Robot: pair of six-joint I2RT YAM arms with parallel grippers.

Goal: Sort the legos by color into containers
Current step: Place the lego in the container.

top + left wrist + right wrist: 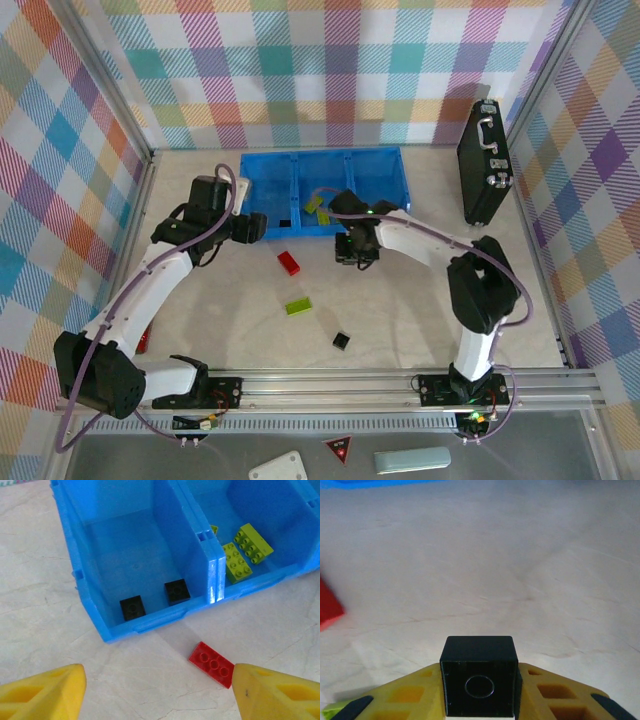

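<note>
The left claw [159,680] is hanging over the bench [420,320] just in front of the tray [150,625], its yellow fingers [42,692] standing well apart with nothing between them. The tray's left compartment [125,545] is holding two black squares [132,607], lying flat by the near wall, apart from each other. The middle compartment [280,510] is holding lime bricks [237,562]: two oblong ones close together near the front, and a third one's corner showing behind the divider. The right arm is covering part of the right compartment [378,175], so I cannot tell what is in it.

A red brick [211,658] is lying flat on the bench just in front of the tray, beside the left claw's right finger. Nearer the arms' bases a green brick [298,307] is lying alone, with a loose black square [341,341] to its right. The right claw [357,250] is hovering near the tray's front, clamped on a black brick [479,680]. A briefcase [483,160] is standing at the far right.
</note>
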